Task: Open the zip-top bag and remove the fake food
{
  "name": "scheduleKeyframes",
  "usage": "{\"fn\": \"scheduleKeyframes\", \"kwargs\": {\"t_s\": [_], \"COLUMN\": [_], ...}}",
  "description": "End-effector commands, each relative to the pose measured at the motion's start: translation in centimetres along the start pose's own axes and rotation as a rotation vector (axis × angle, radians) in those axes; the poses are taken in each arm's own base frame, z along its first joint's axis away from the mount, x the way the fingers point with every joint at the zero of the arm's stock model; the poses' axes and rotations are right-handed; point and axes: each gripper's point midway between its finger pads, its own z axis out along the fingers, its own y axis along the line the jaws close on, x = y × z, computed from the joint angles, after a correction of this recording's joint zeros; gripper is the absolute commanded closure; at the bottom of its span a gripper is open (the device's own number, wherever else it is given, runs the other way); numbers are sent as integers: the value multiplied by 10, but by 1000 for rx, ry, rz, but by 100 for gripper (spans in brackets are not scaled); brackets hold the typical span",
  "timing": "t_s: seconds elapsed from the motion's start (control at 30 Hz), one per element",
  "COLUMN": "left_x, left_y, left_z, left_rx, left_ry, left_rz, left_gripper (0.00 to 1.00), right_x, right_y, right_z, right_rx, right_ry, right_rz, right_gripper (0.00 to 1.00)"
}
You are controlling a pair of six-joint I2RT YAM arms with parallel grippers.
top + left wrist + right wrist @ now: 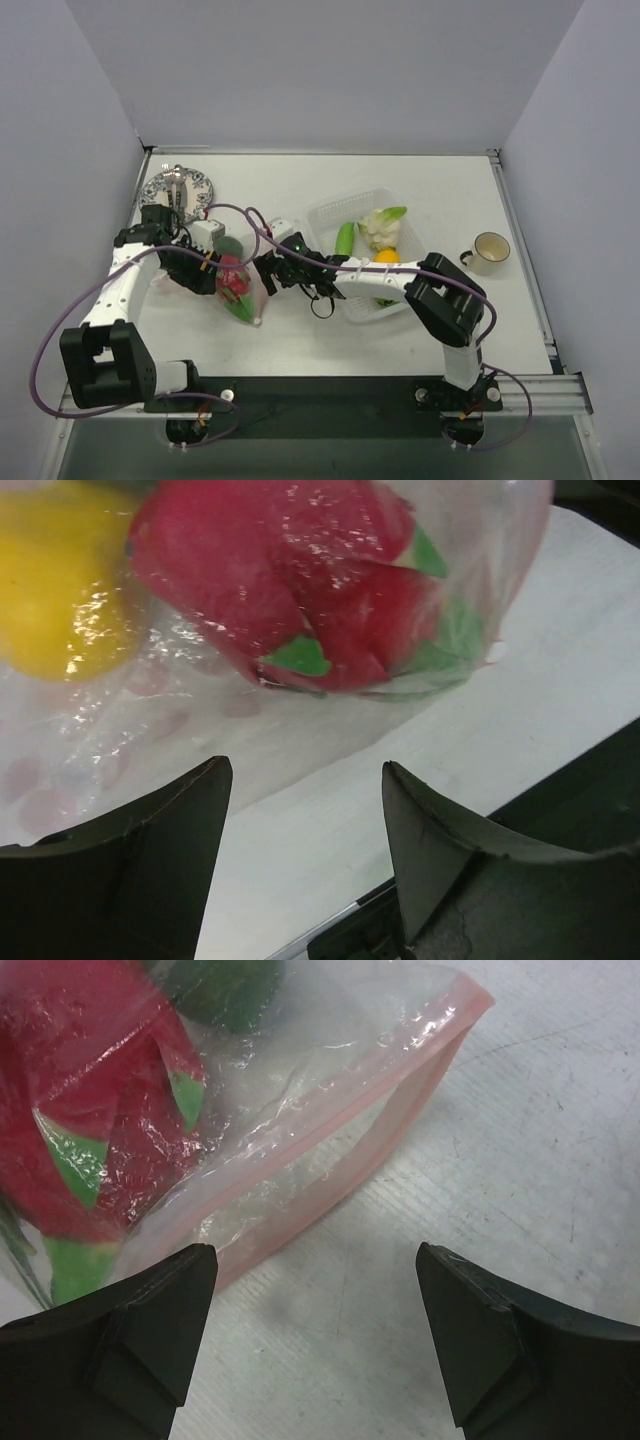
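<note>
Between the two arms on the table [300,190], the zip-top bag [238,288] lies free of both the left gripper [305,772] and right gripper [315,1255], jaws spread and empty, so a one-sided grab may drag it, fake food [300,580] included; only the right wrist view shows the pink zip strip [340,1140] gaping.

- left gripper [305,780]: jaws spread, nothing between them, pointing toward three o'clock in the top view
- right gripper [316,1260]: jaws spread, empty, pointing toward nine o'clock
</note>
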Motion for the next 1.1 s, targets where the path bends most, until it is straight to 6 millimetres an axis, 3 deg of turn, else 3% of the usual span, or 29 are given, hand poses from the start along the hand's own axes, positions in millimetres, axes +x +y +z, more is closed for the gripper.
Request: {"fn": "scheduleKeyframes", "kwargs": {"t_s": [0.0,0.2,0.47,0.73,0.77,1.07], "left_x": [-11,-7,-10,9,10,19], "left_y": [33,42,49,33,24,-4], "left_z": [10,22,55,81,85,85], "left_rx": [-127,-156,-143,-51,-29,58], "left_ry": [-35,-29,4,67,80,112], "left_rz": [64,92,98,86,117,143], "left_gripper": [29,30,34,41,42,44], "right_x": [-10,-5,-29,-40,-43,-49], "right_y": [19,35,84,119,123,153], "right_z": [2,11,4,-1,0,1], "right_rx": [-31,-61,-274,-395,-412,-531], "right_ry": [-11,-12,-143,-218,-234,-304], "right_rz": [-86,-118,-111,-133,-118,-49], "right_gripper": [17,16,10,3,2,0]}}
